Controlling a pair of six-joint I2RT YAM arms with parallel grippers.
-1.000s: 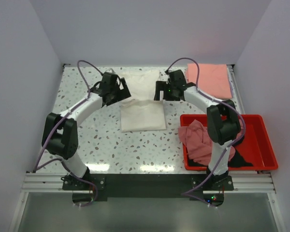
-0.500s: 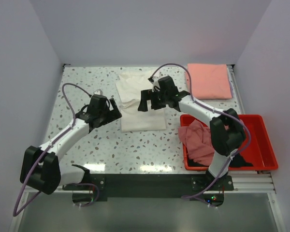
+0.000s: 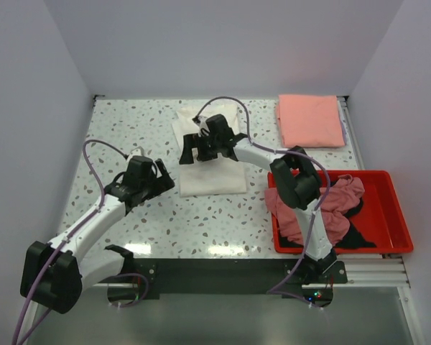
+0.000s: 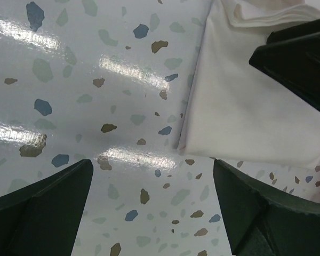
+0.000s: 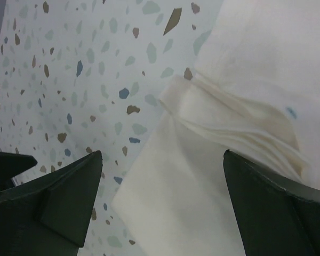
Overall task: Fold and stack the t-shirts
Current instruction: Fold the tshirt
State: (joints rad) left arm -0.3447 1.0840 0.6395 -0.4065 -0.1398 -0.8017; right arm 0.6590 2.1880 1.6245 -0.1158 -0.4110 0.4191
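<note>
From above, four shirts show. One white shirt [image 3: 210, 172], partly folded, lies mid-bench [image 3: 129, 129]. One salmon shirt [image 3: 310, 120] lies folded flat at the far right corner. One pink shirt [image 3: 305, 212] and one black shirt [image 3: 358, 237] are heaped in the single red bin [image 3: 396, 215]. The right claw [image 3: 197, 153] hangs over the white shirt's far half, and the left claw [image 3: 161, 178] is just beside its left edge.

Left wrist: the claw is spread wide over bare bench, with the white shirt's corner to the right.

Right wrist: the claw is spread wide above the white shirt's layered fold.
</note>
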